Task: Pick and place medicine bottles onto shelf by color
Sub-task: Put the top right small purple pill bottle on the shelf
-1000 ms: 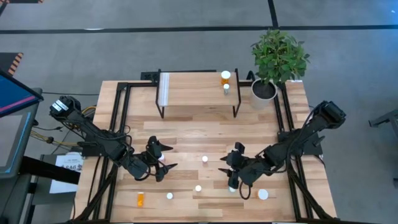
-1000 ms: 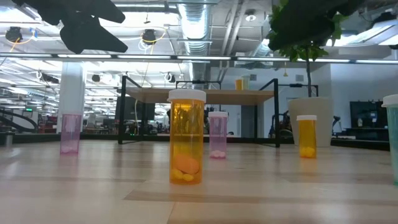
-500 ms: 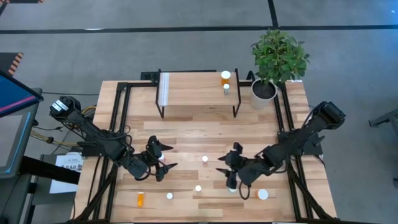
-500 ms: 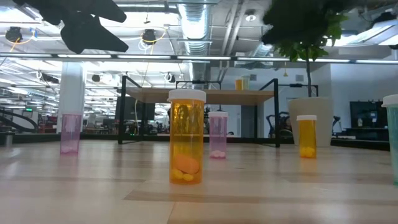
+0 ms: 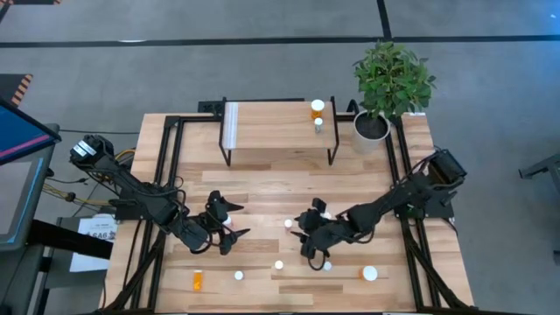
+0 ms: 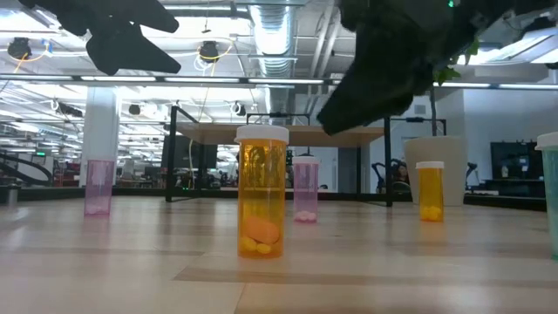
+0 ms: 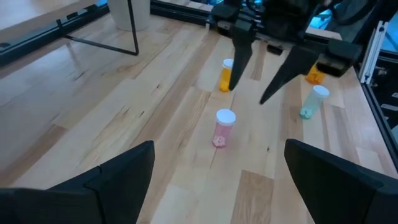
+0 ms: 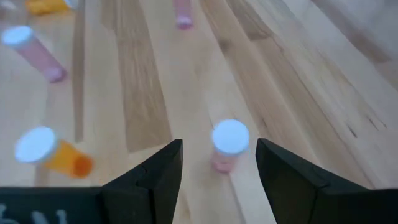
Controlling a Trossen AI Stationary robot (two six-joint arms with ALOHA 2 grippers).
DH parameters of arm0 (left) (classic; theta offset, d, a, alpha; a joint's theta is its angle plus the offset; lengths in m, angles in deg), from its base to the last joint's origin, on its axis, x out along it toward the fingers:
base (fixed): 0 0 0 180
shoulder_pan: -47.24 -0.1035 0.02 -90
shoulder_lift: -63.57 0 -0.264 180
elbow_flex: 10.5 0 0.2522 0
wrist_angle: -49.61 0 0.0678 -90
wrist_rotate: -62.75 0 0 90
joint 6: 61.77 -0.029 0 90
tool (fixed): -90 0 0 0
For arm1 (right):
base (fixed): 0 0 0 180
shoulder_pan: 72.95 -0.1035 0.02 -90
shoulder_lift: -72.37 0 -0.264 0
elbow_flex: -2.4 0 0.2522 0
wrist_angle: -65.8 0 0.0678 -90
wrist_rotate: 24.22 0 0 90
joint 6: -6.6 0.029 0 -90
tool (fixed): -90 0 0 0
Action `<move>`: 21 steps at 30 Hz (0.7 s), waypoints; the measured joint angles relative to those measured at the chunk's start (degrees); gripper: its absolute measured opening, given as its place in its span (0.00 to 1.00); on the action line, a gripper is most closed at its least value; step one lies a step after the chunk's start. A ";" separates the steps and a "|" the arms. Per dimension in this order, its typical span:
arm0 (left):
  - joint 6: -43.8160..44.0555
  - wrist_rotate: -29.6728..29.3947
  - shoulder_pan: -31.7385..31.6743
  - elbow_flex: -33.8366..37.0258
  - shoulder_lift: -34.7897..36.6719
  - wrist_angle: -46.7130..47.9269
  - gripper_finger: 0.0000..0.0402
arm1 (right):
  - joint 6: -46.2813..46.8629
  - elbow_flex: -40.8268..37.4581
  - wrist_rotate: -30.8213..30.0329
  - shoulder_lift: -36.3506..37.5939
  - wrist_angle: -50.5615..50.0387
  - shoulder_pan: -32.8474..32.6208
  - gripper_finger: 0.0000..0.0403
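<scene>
Medicine bottles stood scattered on the table; one pink bottle [image 8: 229,144] stood near mid-table, just ahead of our right gripper [image 5: 308,238], whose fingers were spread and empty above it. We judged this the approach step: next we must lower around it and close. Our left gripper [image 5: 229,222] waited nearby, fingers apart, with the shelf [image 5: 280,124] well beyond.

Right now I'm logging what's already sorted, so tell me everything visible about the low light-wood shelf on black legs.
The low light-wood shelf is a rectangular platform on thin black metal legs, level, at the table's far side beside the white plant pot. A white strip crosses its left end. Two white-capped bottles stand at its right end: an orange one and a smaller one.
</scene>
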 joint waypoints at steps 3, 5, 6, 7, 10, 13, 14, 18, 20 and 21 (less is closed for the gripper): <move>-0.57 0.02 0.01 0.00 0.00 -0.01 0.86 | 0.89 0.17 0.02 -0.67 1.90 0.60 0.55; -0.63 0.02 0.01 0.00 0.00 0.04 0.86 | 1.08 0.11 0.13 -0.69 1.84 1.01 0.55; -0.65 0.02 0.01 0.00 0.00 0.04 0.86 | 1.12 0.11 0.25 -0.69 2.29 1.20 0.55; -0.65 0.01 0.01 0.00 0.00 0.02 0.86 | 1.17 0.11 0.44 -0.69 2.83 1.23 0.55; -0.66 0.02 0.01 0.00 0.00 0.01 0.86 | 1.25 0.11 1.07 -0.69 3.91 1.23 0.55; -0.65 0.00 -0.01 0.00 0.00 0.01 0.86 | 1.24 0.11 1.17 -0.69 4.46 1.17 0.55; -0.63 0.02 0.00 0.00 0.00 0.01 0.86 | 1.24 0.11 1.17 -0.69 4.41 1.17 0.55; -0.61 0.02 0.01 0.00 0.00 0.01 0.86 | 1.51 0.11 1.20 -0.69 4.89 1.06 0.55; -0.61 0.00 0.01 0.00 0.00 -0.01 0.86 | 1.52 0.11 1.27 -0.69 5.65 0.97 0.55; -0.63 0.00 0.01 0.00 0.00 0.01 0.86 | 1.52 0.11 1.33 -0.69 6.07 0.81 0.55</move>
